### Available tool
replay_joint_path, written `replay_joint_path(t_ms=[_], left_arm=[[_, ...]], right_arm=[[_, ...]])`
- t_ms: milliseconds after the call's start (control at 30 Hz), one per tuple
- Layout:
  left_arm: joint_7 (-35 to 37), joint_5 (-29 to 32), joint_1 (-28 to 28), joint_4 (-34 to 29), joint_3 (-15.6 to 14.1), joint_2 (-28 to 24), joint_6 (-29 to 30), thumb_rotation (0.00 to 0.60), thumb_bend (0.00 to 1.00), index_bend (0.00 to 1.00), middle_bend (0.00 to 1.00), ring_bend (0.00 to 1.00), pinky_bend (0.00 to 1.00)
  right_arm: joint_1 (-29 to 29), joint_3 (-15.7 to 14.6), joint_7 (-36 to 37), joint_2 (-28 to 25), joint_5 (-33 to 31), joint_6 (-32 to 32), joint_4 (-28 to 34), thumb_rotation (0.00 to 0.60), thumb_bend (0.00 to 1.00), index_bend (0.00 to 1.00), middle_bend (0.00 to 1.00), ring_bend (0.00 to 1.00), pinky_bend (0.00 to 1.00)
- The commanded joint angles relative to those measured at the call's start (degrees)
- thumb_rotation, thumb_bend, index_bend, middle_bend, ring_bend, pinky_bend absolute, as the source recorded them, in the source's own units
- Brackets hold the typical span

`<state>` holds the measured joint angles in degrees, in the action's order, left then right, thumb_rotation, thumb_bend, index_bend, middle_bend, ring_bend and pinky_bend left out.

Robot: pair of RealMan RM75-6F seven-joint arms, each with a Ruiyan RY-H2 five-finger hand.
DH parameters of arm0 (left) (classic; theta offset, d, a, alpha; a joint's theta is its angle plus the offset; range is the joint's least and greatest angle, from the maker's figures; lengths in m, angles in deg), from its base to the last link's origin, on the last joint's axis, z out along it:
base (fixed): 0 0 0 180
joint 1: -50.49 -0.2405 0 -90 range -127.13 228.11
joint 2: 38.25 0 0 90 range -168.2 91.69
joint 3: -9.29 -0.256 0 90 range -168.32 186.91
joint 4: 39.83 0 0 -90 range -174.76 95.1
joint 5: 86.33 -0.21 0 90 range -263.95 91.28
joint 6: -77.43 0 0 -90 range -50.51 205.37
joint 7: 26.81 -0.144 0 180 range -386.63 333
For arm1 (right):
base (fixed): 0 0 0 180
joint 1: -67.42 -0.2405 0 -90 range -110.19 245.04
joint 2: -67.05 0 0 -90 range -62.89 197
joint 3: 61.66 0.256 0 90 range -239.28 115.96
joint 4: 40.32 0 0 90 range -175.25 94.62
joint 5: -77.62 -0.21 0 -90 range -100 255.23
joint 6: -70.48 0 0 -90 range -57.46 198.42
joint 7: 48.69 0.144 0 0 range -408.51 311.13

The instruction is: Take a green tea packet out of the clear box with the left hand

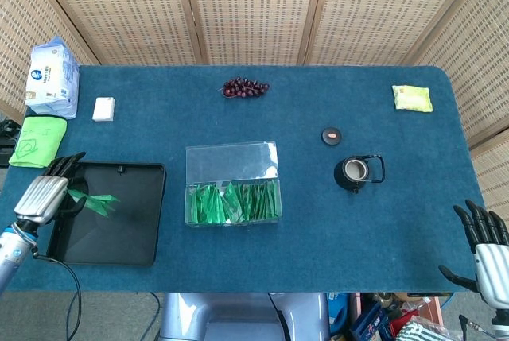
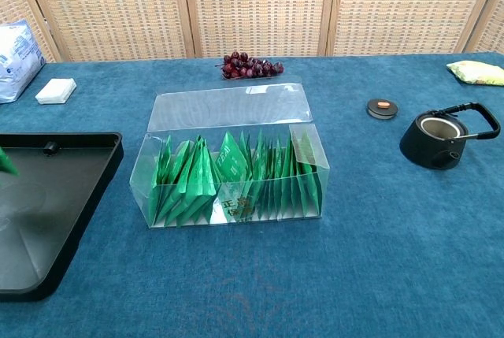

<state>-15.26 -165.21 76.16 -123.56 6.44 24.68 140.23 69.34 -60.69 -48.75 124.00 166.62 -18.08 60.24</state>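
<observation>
The left hand (image 1: 44,196) pinches green packets (image 1: 94,200) over the tray (image 1: 143,222), at 9 o'clock from the box (image 1: 232,168). It seems to hold several, so a loose pinch could drop some. The right hand (image 1: 487,246) hangs spread, holding nothing.

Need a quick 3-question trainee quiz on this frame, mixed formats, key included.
1. True or false: the left hand holds green tea packets over the black tray.
2. Multiple choice: what lies nearest the black teapot? A) the grapes B) the small round lid C) the white block
3. Fill in: the clear box stands with its lid ____.

Key: 1 true; 2 B; 3 open, with more green packets standing upright inside. The right hand holds nothing, fingers apart, at the table's near right corner.
</observation>
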Motion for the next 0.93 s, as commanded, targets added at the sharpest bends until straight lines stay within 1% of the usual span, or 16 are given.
replay_joint_path(t_ms=[33,67,133,200,367,467,500,533,567,667,800,933], left_arm=[[-2.47,3.4,0.3,-2.38,0.05,-1.39,-3.53,0.6,0.38,0.01,0.0,0.0,0.0],[-3.18,4.22,0.37,-3.03,0.23,-1.69,-4.02,0.6,0.33,0.0,0.0,0.0,0.0],[-4.55,5.79,0.26,-4.66,1.05,-2.17,-3.94,0.6,0.28,0.0,0.0,0.0,0.0],[-5.06,5.99,-0.52,-5.52,1.94,-2.19,-1.8,0.6,0.26,0.0,0.0,0.0,0.0],[-5.23,3.73,-3.68,-7.35,3.42,-2.24,6.27,0.6,0.26,0.0,0.0,0.0,0.0],[-5.4,0.75,-6.5,-8.03,3.81,-2.16,13.34,0.6,0.22,0.0,0.0,0.0,0.0],[-6.16,-0.53,-8.03,-8.12,3.8,-1.86,16.85,0.6,0.22,0.0,0.0,0.0,0.0],[-6.51,-0.91,-8.54,-8.12,3.78,-1.73,17.96,0.6,0.21,0.0,0.0,0.0,0.0],[-7.57,-1.6,-9.8,-8.12,3.7,-1.48,20.56,0.6,0.21,0.0,0.0,0.0,0.0],[-11.39,-3.21,-13.48,-9.11,2.41,-1.33,26.25,0.6,0.21,0.0,0.0,0.0,0.0],[-13.32,-4.53,-17.01,-11.22,1.26,-1.09,30.67,0.6,0.21,0.0,0.0,0.0,0.0],[-13.71,-6.28,-18.58,-11.31,0.47,-0.42,32.14,0.6,0.21,0.0,0.0,0.0,0.0]], right_arm=[[0.01,-0.01,0.11,-0.06,0.09,-0.09,0.01,0.6,0.0,0.0,0.0,0.0,0.0],[0.04,-0.02,0.15,-0.09,0.11,-0.13,0.01,0.6,0.0,0.0,0.0,0.0,0.0],[0.09,-0.03,0.34,-0.15,0.2,-0.27,0.01,0.6,0.0,0.0,0.0,0.0,0.0],[0.13,-0.04,0.51,-0.21,0.25,-0.4,-0.01,0.6,0.0,0.0,0.0,0.0,0.0],[0.25,-0.03,0.57,-0.25,0.41,-0.75,-0.09,0.6,0.0,0.0,0.0,0.0,0.0],[0.33,-0.04,0.69,-0.25,0.71,-1.07,-0.08,0.6,0.0,0.0,0.0,0.0,0.0],[0.39,-0.04,0.66,-0.22,0.9,-1.32,-0.17,0.6,0.0,0.0,0.0,0.0,0.0],[0.41,-0.03,0.64,-0.21,0.99,-1.43,-0.21,0.6,0.0,0.0,0.0,0.0,0.0],[0.46,-0.03,0.65,-0.16,1.2,-1.66,-0.31,0.6,0.0,0.0,0.0,0.0,0.0],[0.74,0.12,0.81,0.17,2.14,-3.0,-0.84,0.6,0.0,0.0,0.0,0.0,0.0],[1.21,0.63,0.69,1.11,3.32,-5.39,-1.93,0.6,0.0,0.0,0.0,0.0,0.0],[1.61,0.91,0.67,1.89,4.43,-7.26,-2.91,0.6,0.0,0.0,0.0,0.0,0.0]])
